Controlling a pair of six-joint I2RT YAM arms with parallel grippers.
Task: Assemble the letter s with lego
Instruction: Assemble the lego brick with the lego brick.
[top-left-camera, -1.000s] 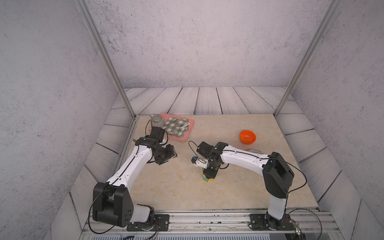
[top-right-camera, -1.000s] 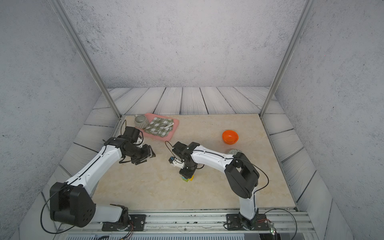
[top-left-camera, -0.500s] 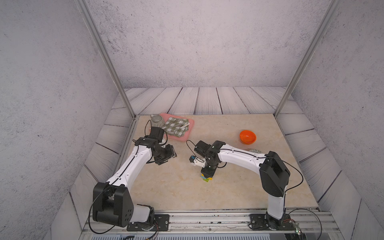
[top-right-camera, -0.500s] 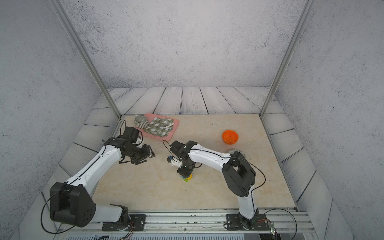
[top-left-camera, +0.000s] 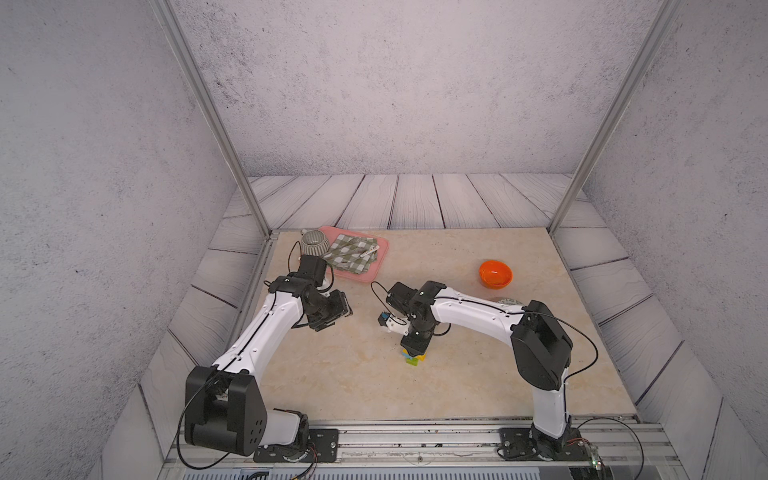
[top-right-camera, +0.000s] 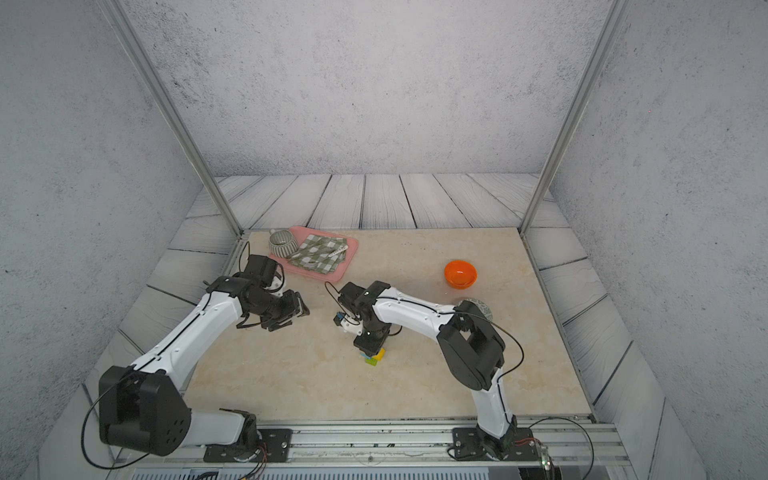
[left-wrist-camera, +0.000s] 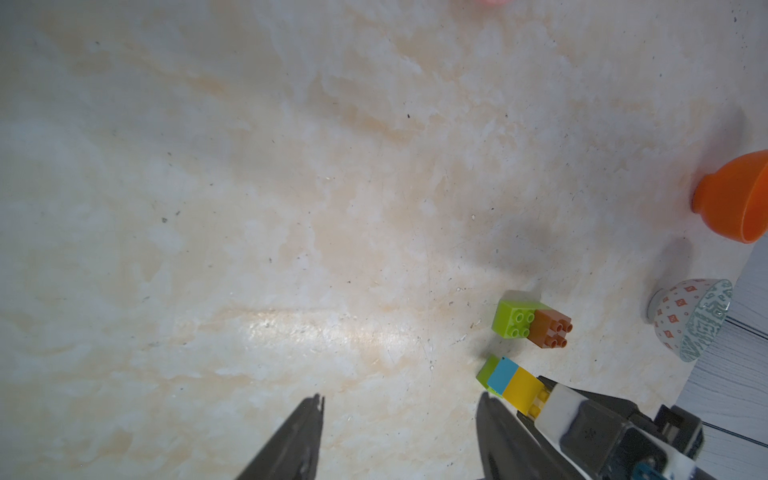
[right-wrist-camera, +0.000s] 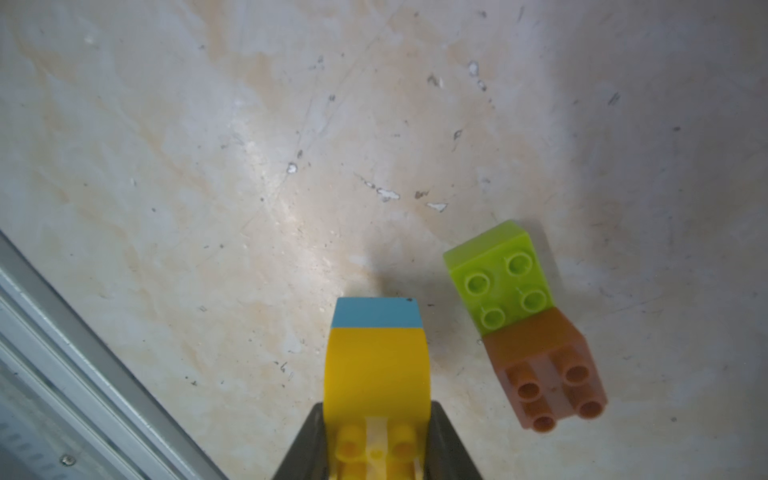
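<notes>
In both top views, just below the middle of the frame, we see the right gripper (top-left-camera: 414, 347) pointing down over a small clump of bricks (top-left-camera: 413, 359) on the table (top-left-camera: 353, 374). Yellow and green show there, but we cannot separate the pieces. The left gripper (top-left-camera: 337, 309) hangs left of centre, well apart from the bricks. An orange bowl (top-left-camera: 495, 274) sits at the upper right.

In the left wrist view, the left gripper's fingers stand apart at the bottom edge with nothing between them. At the lower right, the right gripper clamps a joined piece: a yellow brick (left-wrist-camera: 524, 388), then a blue brick (left-wrist-camera: 503, 375), then a small green brick (left-wrist-camera: 484, 371). Just above it in the frame lies a long green brick (left-wrist-camera: 513, 318) with a brown brick (left-wrist-camera: 548, 328) pressed onto one end. The two pieces are near each other but apart. We cannot tell whether the held piece touches the table.

In the right wrist view, the jaws press on the sides of the yellow brick at bottom centre, with the blue one beyond it and the small green one hidden. The green-and-brown piece lies to the right, studs up and untouched.

We judge that both halves are built and one join is left: seating the small green brick on the brown studs. The held half is beside the brown brick, not over it.
</notes>
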